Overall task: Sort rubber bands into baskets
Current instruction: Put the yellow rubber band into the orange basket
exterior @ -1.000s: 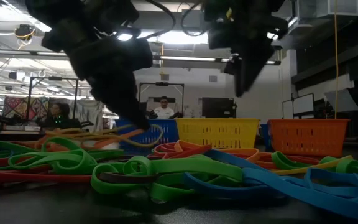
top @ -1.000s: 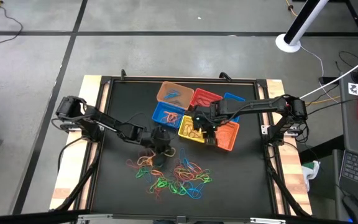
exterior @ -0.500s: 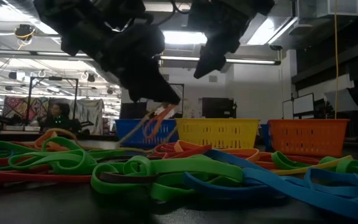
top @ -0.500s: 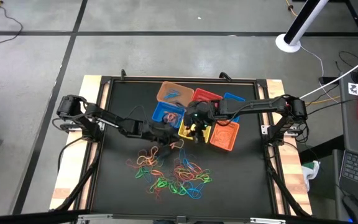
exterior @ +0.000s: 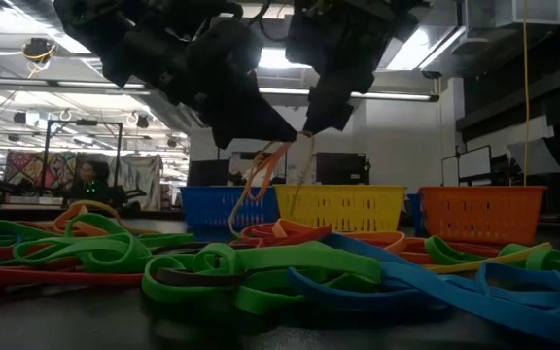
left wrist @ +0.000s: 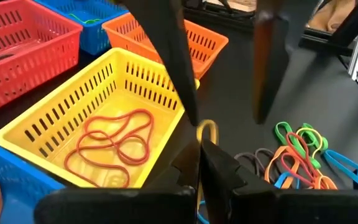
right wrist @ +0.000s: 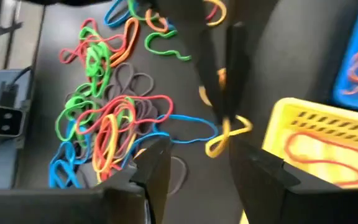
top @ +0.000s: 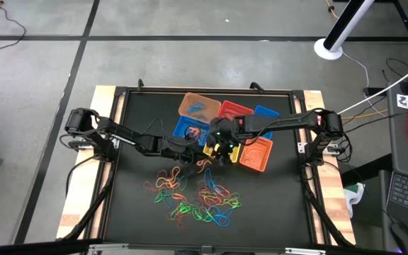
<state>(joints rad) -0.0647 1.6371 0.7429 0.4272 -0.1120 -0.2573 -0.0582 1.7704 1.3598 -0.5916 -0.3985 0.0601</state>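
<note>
Left gripper (top: 202,159) of mine is pinched tight on a thin yellow rubber band (exterior: 299,175), lifted clear of the black table (top: 133,205) just near of the yellow perforated plastic basket (left wrist: 86,118). My right gripper (top: 222,150) hovers beside it with its fingers spread and the band between them — the band hangs close to those fingers, and I cannot tell whether it touches them.

Some sorting is done, I judge: the yellow basket already holds loops, though they look red-orange rather than yellow; the blue basket (top: 190,129) has a band or two, and the tan-orange basket (top: 198,106) shows a few blue ones. The red basket (top: 234,111) and the orange basket (top: 257,154) sit in the same cluster at the far middle of the table.

Most of the work is left — a tangled heap of red, orange, green and blue rubber bands (top: 197,198) lies at the near middle.
</note>
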